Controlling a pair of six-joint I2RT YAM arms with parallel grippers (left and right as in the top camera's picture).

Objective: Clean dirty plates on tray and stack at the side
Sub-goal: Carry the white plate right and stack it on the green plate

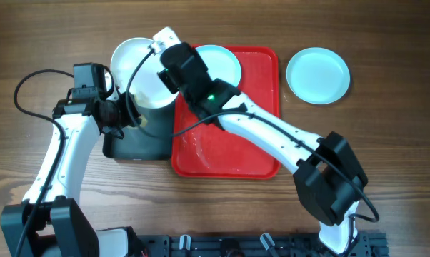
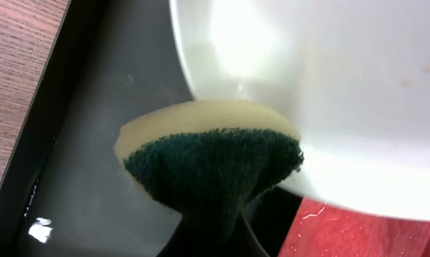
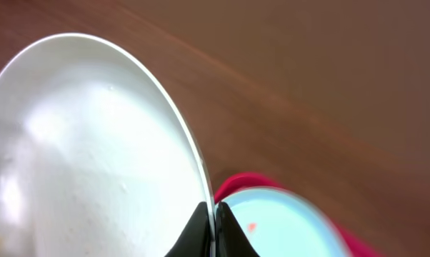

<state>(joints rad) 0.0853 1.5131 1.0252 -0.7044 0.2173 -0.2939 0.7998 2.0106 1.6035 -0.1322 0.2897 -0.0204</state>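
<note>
A brown wood-grain table (image 1: 401,143) fills the background.

small tray (image 1: 133,143): left of tray (image 1: 222,157) (side by side) | one plate (image 1: 226,63): in tray | another plate (image 1: 318,75): on table (image 1: 393,178), right

The left arm (image 1: 61,153) runs from the near left corner toward the middle, wrist bent rightward, and the left gripper (image 1: 127,114) is clamped on a sponge (image 2: 211,168). The right arm (image 1: 272,132) stretches diagonally from near right to far left; the right gripper (image 3: 213,218) pinches the rim of the white plate (image 3: 93,157), jaws tight together
</note>
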